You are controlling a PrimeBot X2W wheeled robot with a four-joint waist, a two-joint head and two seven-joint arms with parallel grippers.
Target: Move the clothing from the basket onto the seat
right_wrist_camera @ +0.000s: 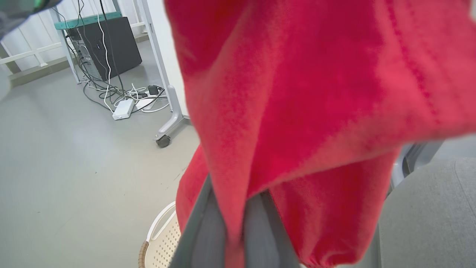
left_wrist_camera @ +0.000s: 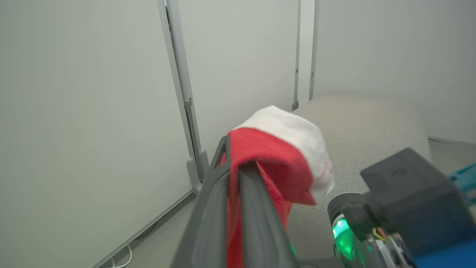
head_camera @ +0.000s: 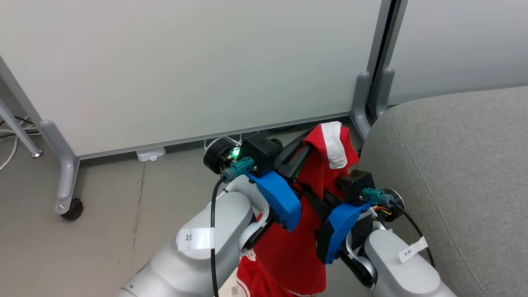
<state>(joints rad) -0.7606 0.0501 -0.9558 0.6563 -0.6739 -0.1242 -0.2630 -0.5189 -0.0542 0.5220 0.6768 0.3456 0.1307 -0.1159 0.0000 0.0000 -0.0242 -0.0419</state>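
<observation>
The left gripper point(left_wrist_camera: 233, 160) and right gripper point(right_wrist_camera: 238, 230) are each clamped shut on a soft bright red fabric garment with a white panel point(head_camera: 297, 247). It hangs over the cream perforated plastic basket point(right_wrist_camera: 163, 242), just beside the rounded edge of the grey upholstered seat point(head_camera: 453, 173). Bare grey floor point(head_camera: 103, 214) lies left.

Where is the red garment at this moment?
The garment hangs mid head view, pinched by left tool and right tool, above the basket, left of the seat.

The clothing point(head_camera: 315, 165) is bright red, with a white panel edged in red stitching. The seat point(head_camera: 453, 173) is plain grey fabric. The basket point(right_wrist_camera: 163, 242) is cream and dotted with holes, its rim brown. The floor point(head_camera: 103, 214) is dull grey.
</observation>
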